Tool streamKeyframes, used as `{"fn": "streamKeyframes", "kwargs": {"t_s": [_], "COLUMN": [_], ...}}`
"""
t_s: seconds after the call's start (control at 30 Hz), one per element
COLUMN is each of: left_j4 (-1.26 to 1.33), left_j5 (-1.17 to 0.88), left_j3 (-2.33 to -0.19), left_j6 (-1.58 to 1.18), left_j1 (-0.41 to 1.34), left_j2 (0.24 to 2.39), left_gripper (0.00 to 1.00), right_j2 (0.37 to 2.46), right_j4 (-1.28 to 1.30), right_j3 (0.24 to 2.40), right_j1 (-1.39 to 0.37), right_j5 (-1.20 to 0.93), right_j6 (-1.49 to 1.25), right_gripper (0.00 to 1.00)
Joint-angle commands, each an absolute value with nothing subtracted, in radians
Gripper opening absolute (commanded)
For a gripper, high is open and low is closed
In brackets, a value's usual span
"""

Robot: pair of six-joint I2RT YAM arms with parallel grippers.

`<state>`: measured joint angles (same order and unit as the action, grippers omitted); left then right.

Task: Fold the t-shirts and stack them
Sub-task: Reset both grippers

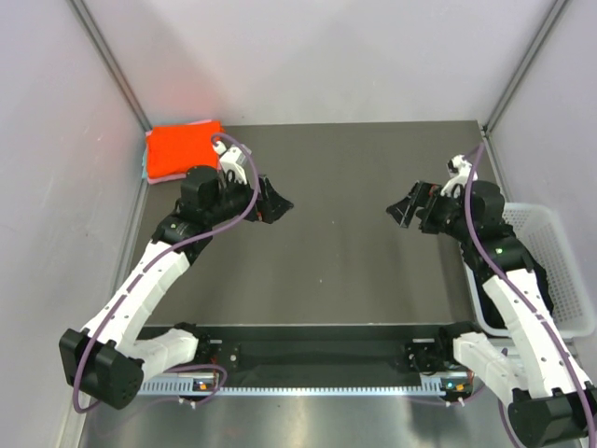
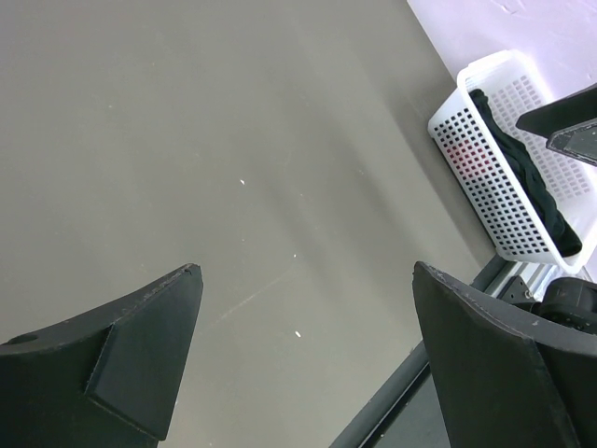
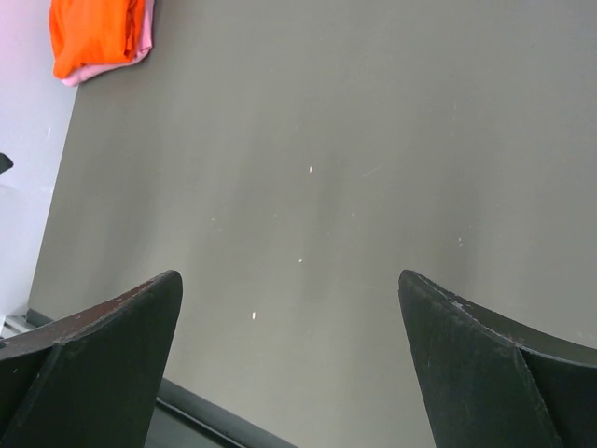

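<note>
Orange shirt: the bright orange-red cloth t-shirt [image 1: 184,149] lies folded into a flat rectangle at the 10 o'clock corner of the dark grey table [image 1: 345,271], close to the back and left walls.
Pink shirt: the light pink cloth t-shirt [image 3: 138,58] sits under the orange one, with only a thin margin showing along two edges. The two make one stack with a light blue cloth beneath.
Left pincer: the left pincer [image 1: 276,202] hangs over bare table just toward 4 o'clock of the stack. Its jaws are spread fully wide and nothing is between them.
Right pincer: the right pincer [image 1: 408,203] hangs at the 2 o'clock side of the table, facing the left one across the middle. It is likewise spread wide and empty.
Basket: the white plastic lattice basket [image 1: 560,280] stands off the table's 3 o'clock edge, with a dark cloth [image 2: 522,177] lying inside. I cannot tell what kind of garment it is.
Step in hand: judging by the tidy layered pile, folding and stacking look done for the stacked shirts, and the arms are between actions.
Next move: if the dark cloth counts as another shirt, the right pincer needs to swing toward 4 o'clock, dip into the basket and pinch a loose fold. If not, both arms only need to draw clear without brushing the stack.
</note>
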<state>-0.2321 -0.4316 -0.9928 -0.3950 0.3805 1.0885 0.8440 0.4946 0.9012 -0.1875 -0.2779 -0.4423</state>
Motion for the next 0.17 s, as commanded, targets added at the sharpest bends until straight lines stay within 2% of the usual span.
{"fn": "streamKeyframes", "kwargs": {"t_s": [0.0,0.13], "left_j4": [-0.189,-0.183], "left_j5": [-0.443,-0.448], "left_j3": [-0.996,-0.996], "left_j6": [-0.4,-0.406], "left_j1": [0.38,0.38], "left_j2": [1.058,1.058], "left_gripper": [0.99,0.99], "right_j2": [0.821,0.813], "right_j4": [0.445,0.436], "right_j3": [0.896,0.893], "right_j1": [-0.187,-0.187], "right_j5": [-0.258,-0.258], "right_j6": [-0.448,-0.451], "right_gripper": [1.0,1.0]}}
